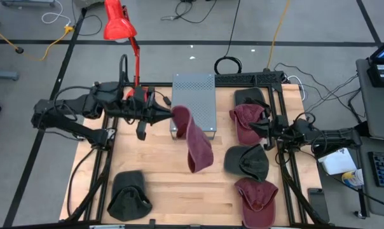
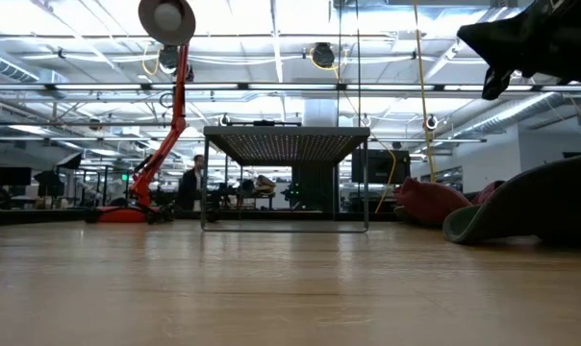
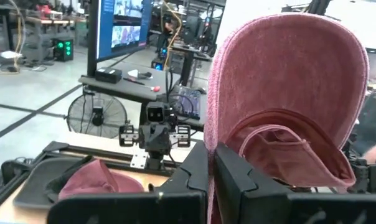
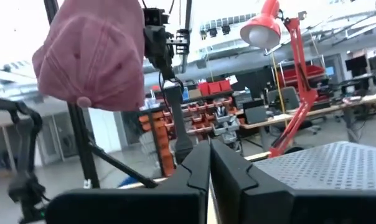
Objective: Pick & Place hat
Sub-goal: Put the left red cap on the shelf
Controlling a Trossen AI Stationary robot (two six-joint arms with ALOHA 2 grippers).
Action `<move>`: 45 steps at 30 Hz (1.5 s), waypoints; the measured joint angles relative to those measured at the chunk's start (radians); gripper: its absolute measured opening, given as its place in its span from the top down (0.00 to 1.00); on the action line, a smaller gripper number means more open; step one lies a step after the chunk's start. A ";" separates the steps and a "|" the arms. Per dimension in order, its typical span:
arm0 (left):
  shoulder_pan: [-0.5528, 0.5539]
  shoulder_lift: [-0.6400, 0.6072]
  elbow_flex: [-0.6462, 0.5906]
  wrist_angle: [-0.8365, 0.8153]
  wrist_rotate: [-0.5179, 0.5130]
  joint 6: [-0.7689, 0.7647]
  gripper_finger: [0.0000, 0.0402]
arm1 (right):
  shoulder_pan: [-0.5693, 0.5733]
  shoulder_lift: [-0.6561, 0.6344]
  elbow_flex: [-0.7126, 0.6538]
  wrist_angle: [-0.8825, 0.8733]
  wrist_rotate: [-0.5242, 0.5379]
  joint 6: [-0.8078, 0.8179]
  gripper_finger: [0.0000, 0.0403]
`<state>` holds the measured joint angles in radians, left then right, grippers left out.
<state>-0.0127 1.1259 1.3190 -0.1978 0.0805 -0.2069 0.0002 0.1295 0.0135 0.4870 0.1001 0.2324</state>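
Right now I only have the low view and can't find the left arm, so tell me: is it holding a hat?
Observer: Yes. The left gripper is shut on a red hat, held up in the air by the metal stand.
Operator: And the right arm?
Observer: The right gripper is shut and empty, at the table's right edge.
Operator: Any hats left lying down?
Observer: Five: one black hat at front left, four on the right.
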 joint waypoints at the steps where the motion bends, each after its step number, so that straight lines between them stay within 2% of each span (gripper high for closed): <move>1: 0.015 0.000 0.000 0.002 0.021 0.003 0.98 | 0.000 0.000 0.000 0.010 0.002 0.026 0.98; 11: 0.160 0.000 0.000 0.042 0.216 0.008 0.98 | 0.000 0.000 0.000 0.086 0.137 0.281 0.98; 19: 0.243 0.000 0.000 0.044 0.347 0.011 0.99 | 0.000 0.000 0.000 0.101 0.140 0.298 0.98; 23: 0.271 0.000 0.000 0.050 0.366 0.023 0.99 | 0.000 0.000 0.000 0.126 0.190 0.322 0.96; 26: 0.290 0.000 0.000 0.082 0.400 0.045 0.99 | 0.000 0.000 0.029 0.148 0.187 0.297 0.89; 32: 0.345 0.000 0.000 0.172 0.514 0.068 0.99 | 0.000 0.068 0.134 0.141 0.187 0.260 0.69; 39: 0.383 0.000 0.000 0.277 0.624 0.067 0.99 | 0.000 0.247 0.261 0.144 0.148 0.465 0.49; 45: 0.389 0.000 0.000 0.358 0.677 0.067 0.99 | 0.000 0.424 0.371 0.185 0.074 0.614 0.38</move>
<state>0.3758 1.1255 1.3186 0.1597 0.7576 -0.1399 0.0002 0.5533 0.3846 0.6722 0.1737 0.8460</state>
